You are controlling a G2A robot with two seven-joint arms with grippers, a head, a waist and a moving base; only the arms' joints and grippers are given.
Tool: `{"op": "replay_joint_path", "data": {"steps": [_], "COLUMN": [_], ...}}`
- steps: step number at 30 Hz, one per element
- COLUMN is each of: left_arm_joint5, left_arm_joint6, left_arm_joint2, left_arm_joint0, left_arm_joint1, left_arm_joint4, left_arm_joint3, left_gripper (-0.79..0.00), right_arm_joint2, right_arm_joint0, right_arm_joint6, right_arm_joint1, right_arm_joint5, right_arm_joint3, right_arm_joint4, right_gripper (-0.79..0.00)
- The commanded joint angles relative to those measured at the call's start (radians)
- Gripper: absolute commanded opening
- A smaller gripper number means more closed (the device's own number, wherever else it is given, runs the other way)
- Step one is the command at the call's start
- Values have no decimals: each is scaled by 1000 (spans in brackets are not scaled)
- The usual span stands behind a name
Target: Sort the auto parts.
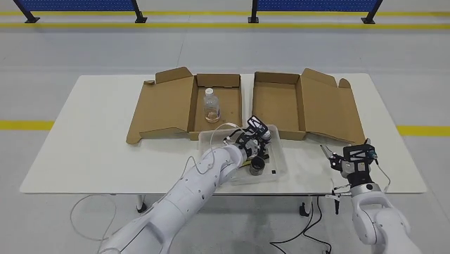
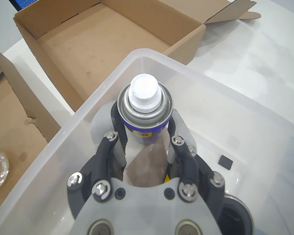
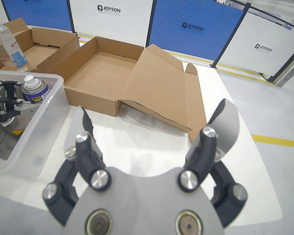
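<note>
Plainly, the left gripper [image 2: 145, 122] is still closing its fingers around the spray can [image 2: 145, 99], one on either side of the body just under the top rim. The can is upright inside the clear bin [image 2: 210, 80], long axis vertical, so a straight lift should free it. An open cardboard box [image 2: 100, 35] lies just beyond the bin wall. The right gripper [image 3: 154, 111] hangs wide open, holding nothing, over the table [image 3: 137, 133], well apart from the bin.

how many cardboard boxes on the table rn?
2. The left box, behind the clear bin, has a water bottle standing in it; the right box sits beside it. None seem hidden.
</note>
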Motion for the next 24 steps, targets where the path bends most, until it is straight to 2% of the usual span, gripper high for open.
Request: {"op": "replay_joint_path", "data": {"steps": [1,5,22,24], "left_arm_joint5": [-1,-18,-58,-60], "left_arm_joint6": [3,5,-6,-12], "left_arm_joint2": [0,-1,-32,-40], "left_arm_joint0": [-3,-6,30,38], "left_arm_joint1": [-2,-4,14,18], "left_arm_joint4": [2,7,58,61], "left_arm_joint3": [6,13,-62,-77], "left_gripper": [-554,-785,-785,-686], "right_arm_joint2": [0,0,0,0], "right_arm_joint0": [0,0,0,0], "right_arm_joint6": [0,0,0,0], "right_arm_joint1": [0,0,0,0], "right_arm_joint5": [0,0,0,0], "right_arm_joint3": [0,0,0,0], "right_arm_joint4": [0,0,0,0], "right_gripper": [0,0,0,0]}}
